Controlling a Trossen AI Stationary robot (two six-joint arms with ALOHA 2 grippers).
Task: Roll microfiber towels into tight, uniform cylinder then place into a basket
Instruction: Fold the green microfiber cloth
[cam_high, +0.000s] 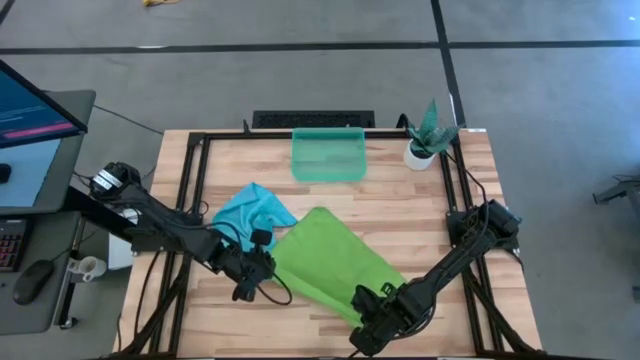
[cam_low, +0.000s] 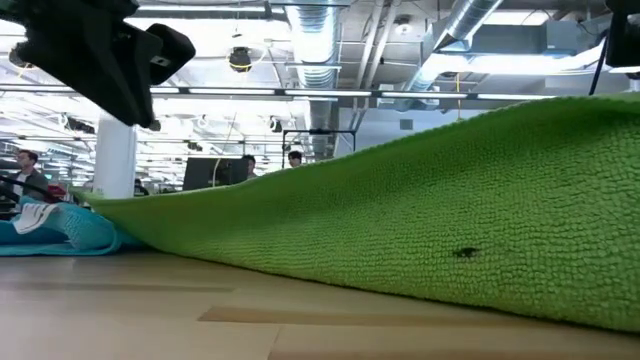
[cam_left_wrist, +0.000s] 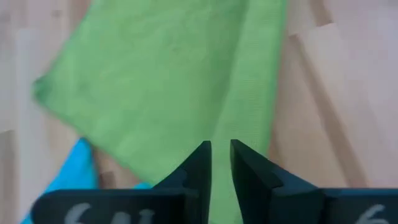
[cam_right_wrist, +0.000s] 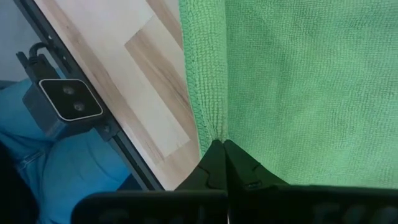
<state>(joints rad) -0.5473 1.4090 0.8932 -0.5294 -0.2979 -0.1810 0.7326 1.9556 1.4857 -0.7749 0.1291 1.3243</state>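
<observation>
The lime green microfiber towel (cam_high: 330, 262) is lying unrolled on the near middle of the wooden table (cam_high: 400, 195), spread as a slanted sheet with one long strip folded over along its side. Its near corner is being pinched by the right gripper (cam_right_wrist: 219, 144), whose two dark fingers are pressed together on the cloth edge; in the low view the towel is rising from the tabletop toward that lifted corner, so it is being held up there rather than lying fully flat.

The left gripper (cam_left_wrist: 221, 149) is hovering just beside the towel's opposite edge, near the table's left side. Its fingers are standing a narrow gap apart with only green cloth showing behind the gap; I cannot tell whether any cloth is caught between them, and it looks more like a loose, slightly parted claw than a grip.

The light turquoise blue towel (cam_high: 252, 208) is sitting crumpled in a heap just beyond the green one, touching or overlapping its far corner, and is not being handled.

The translucent teal basket (cam_high: 327, 155) is standing at the far edge of the table, well apart from both towels, with nothing visible inside it. A small white pot with a green plant (cam_high: 427, 140) is standing to its right.

Judging from this, the task is sitting at an early stage: neither towel is a cylinder, nothing is in the basket, and both rolls and both placements are left.
</observation>
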